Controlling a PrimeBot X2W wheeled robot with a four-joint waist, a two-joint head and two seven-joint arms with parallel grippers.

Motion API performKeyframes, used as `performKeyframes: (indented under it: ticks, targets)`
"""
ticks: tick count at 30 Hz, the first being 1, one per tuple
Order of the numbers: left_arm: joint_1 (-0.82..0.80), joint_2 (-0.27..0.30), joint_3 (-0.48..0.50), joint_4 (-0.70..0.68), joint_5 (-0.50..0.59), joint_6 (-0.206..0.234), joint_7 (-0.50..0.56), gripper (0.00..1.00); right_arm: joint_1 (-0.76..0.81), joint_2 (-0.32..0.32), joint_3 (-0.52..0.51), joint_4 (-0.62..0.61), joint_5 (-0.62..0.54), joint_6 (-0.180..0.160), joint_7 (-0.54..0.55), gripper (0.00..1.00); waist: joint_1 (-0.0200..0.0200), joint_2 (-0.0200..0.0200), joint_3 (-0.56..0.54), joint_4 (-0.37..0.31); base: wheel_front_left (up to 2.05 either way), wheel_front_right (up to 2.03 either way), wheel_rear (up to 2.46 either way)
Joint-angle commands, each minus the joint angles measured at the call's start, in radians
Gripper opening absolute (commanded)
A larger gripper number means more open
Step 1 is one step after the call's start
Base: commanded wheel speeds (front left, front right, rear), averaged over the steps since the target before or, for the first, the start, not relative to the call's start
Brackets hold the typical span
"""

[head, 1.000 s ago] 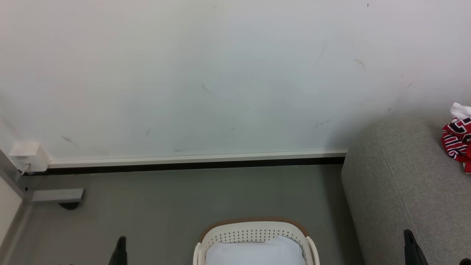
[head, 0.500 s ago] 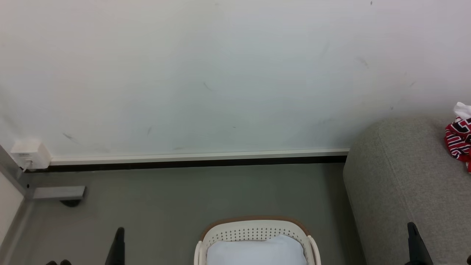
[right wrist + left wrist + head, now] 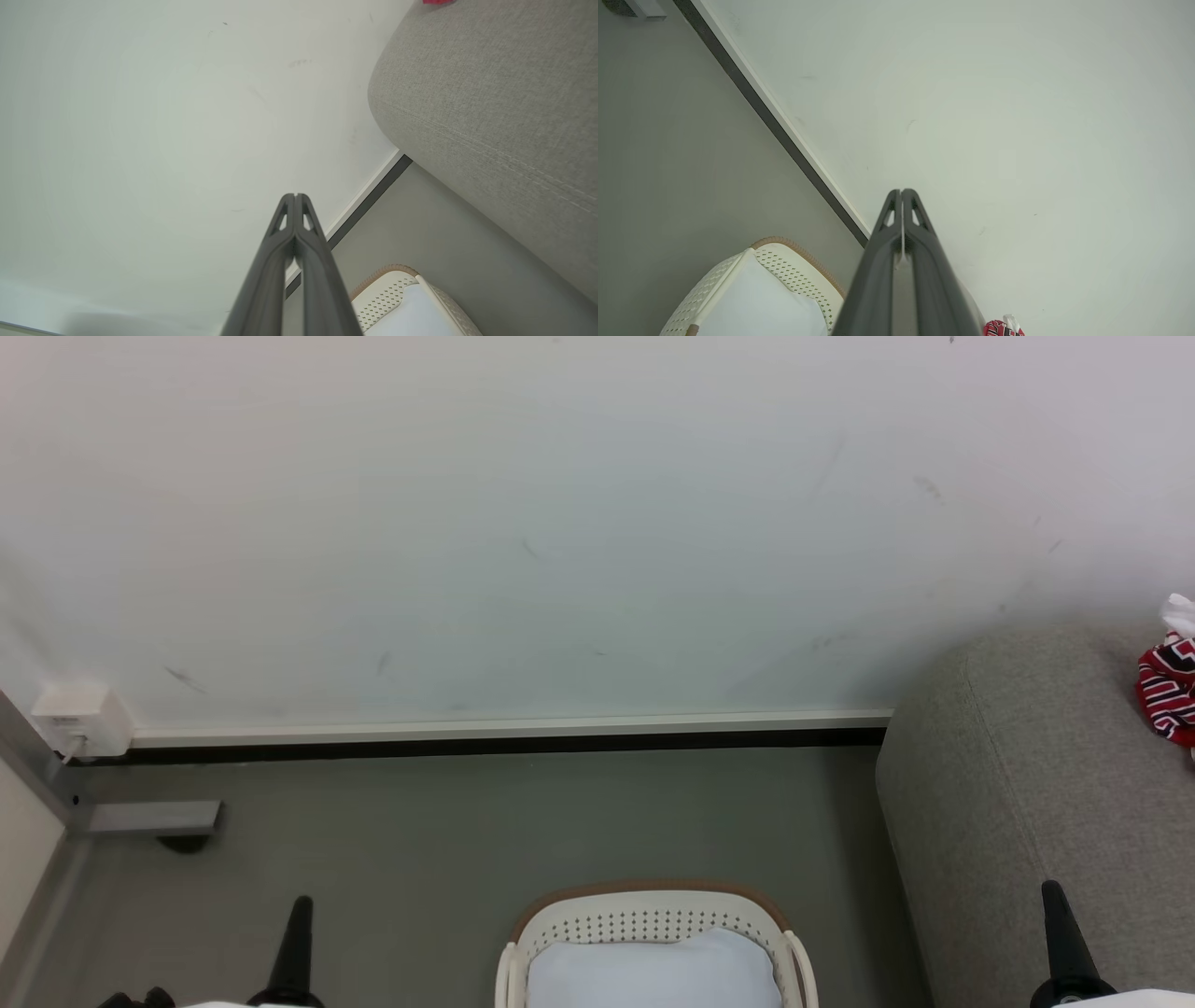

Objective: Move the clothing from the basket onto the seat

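holds left fingers (image 3: 295, 943) and right fingers (image 3: 1057, 933) pressed together, empty, low on either side of the basket (image 3: 644, 926) on the floor (image 3: 467, 821). finds red clothing (image 3: 1167, 695) on the seat (image 3: 1008, 784), well apart from the basket, and a white cloth (image 3: 653, 971) inside the basket.

The left gripper (image 3: 300, 902) stands at the lower left of the head view, its two long dark fingers pressed together, pointing up, holding nothing; the right gripper (image 3: 1051, 887) mirrors it at the lower right, likewise closed tip to tip and empty.
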Motion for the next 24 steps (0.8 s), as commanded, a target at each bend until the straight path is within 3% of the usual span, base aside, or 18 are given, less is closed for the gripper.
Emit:
performKeyframes:
  ticks: [1,24]
  targets:
    - [-0.019,0.009,0.004,-0.013,-0.026,-0.006,0.005,0.0,-0.016,-0.01,-0.004,-0.012,0.022,-0.001,0.004,0.0,-0.0001,0.0,0.001,0.001,0.0,0.0,0.0]
    - [-0.049,0.01,0.019,-0.024,-0.24,-0.01,0.062,0.0,-0.048,-0.012,-0.026,-0.021,0.234,-0.002,0.062,0.0,-0.0001,0.0,0.012,0.011,0.0,0.0,0.0]
